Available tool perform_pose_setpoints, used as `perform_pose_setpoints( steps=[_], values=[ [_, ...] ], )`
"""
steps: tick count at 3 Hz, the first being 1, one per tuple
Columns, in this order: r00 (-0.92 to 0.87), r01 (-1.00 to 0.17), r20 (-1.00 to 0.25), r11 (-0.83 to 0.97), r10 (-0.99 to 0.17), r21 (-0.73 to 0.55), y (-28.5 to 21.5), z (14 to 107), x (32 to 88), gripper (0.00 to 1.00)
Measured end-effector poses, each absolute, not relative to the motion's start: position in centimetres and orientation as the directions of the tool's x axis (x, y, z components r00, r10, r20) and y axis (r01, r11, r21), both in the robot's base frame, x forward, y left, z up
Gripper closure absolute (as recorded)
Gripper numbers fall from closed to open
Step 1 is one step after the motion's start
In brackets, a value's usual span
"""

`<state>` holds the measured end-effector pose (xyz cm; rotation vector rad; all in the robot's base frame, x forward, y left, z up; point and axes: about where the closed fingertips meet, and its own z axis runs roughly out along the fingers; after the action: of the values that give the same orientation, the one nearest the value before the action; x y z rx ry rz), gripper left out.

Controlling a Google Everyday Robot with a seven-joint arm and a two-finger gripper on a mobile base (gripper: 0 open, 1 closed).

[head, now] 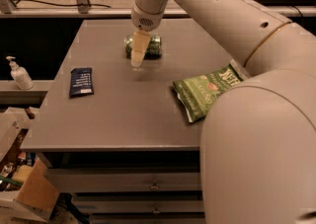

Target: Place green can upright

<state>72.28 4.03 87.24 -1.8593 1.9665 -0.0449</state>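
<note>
No readable text, tool by green can

pincer before green can (middle hidden), arm cropped

Arm reaches from near right corner toward far edge of counter. Wrist bent down. Gripper points down, low, near far edge's middle.
</note>
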Motion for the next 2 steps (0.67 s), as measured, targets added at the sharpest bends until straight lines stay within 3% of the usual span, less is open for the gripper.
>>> perform_pose_setpoints(
  steps=[1, 2],
  values=[
    [-0.009, -0.95, -0.259, 0.089, -0.966, -0.3, 5.4, 85.9, 73.6, 0.0],
    [-0.004, -0.956, -0.228, 0.07, -0.974, -0.284, 6.4, 84.4, 74.3, 0.18]
  ],
)
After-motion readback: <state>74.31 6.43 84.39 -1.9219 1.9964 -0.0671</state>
